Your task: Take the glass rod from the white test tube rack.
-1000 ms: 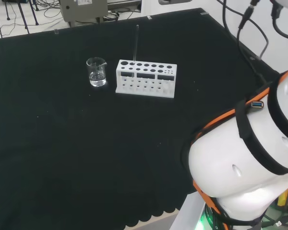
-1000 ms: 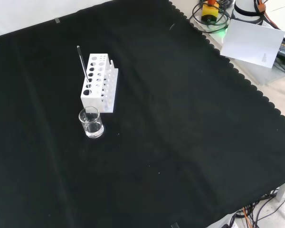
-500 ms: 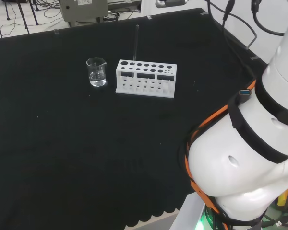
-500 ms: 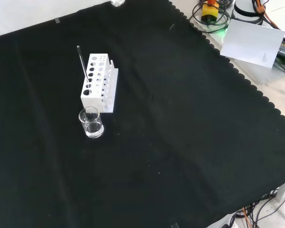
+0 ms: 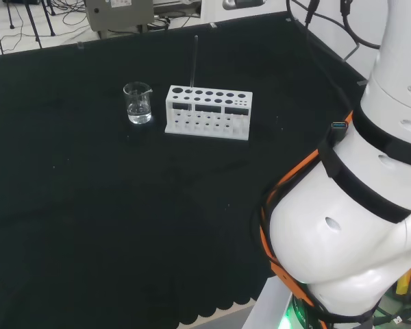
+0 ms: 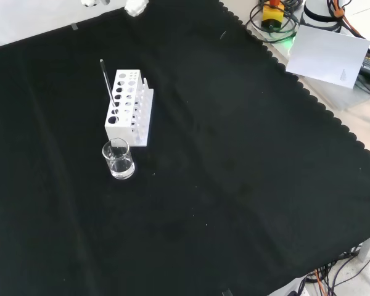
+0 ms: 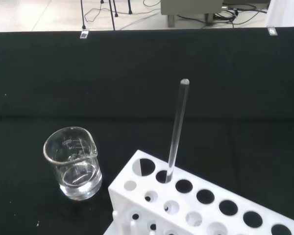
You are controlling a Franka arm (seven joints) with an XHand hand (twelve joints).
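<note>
Robot hand [image 6: 135,6] above rack [image 6: 131,105], beaker [image 6: 118,159]

My bench is covered with a black cloth [image 6: 246,160] whose scalloped edge runs down the right of the front view. Past that edge I see pale bench top, a white sheet of paper [image 6: 327,55] and tangled cables [image 6: 277,21]. In the head view, beyond the cloth's far edge, lies a light floor [image 5: 27,31] with loose cables, thin black stand legs [image 5: 44,17] and a grey box [image 5: 120,12]. Small tape tabs [image 7: 83,34] mark the far edge.
</note>
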